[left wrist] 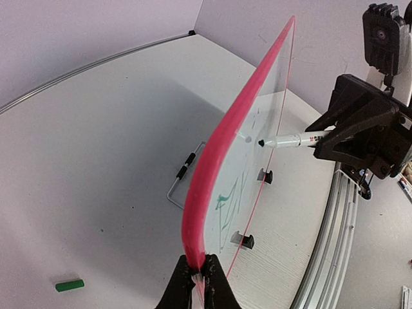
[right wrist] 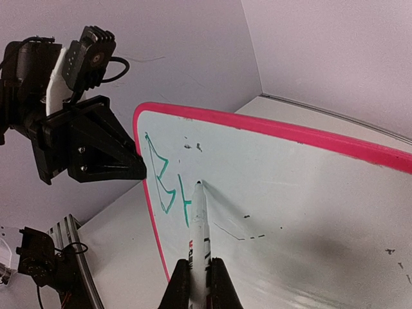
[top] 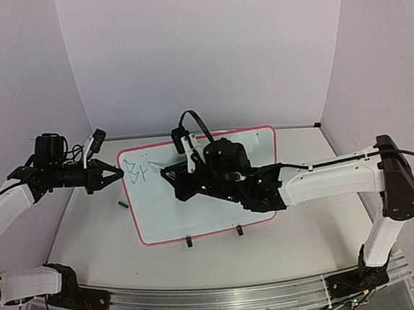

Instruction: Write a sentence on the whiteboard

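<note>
Right wrist view: a white marker pen (right wrist: 198, 225) is gripped in the closed right tool (right wrist: 199, 280), its tip at the pink-framed white whiteboard (right wrist: 302, 187) on the grey counter (top: 91, 238), the board's edge pinched by the left tool (left wrist: 200, 277), with only "Br" of the green handwritten sentence (right wrist: 161, 183) written, so steady rightward strokes are judged needed next.

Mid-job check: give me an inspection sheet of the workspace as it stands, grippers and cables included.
Surface: pale grey tabletop, with the board across its middle.
Job's things: whiteboard with a red-pink frame; green letters, about "Br" so far, near its left end; marker with its tip at the board.
Clutter: small green cap on the table beside the board.
Grippers: left gripper shut on the whiteboard's edge; right gripper shut on the marker.
Cables: black cable looping over the right wrist.
Surroundings: plain white walls on three sides; metal rail at the near edge.
</note>
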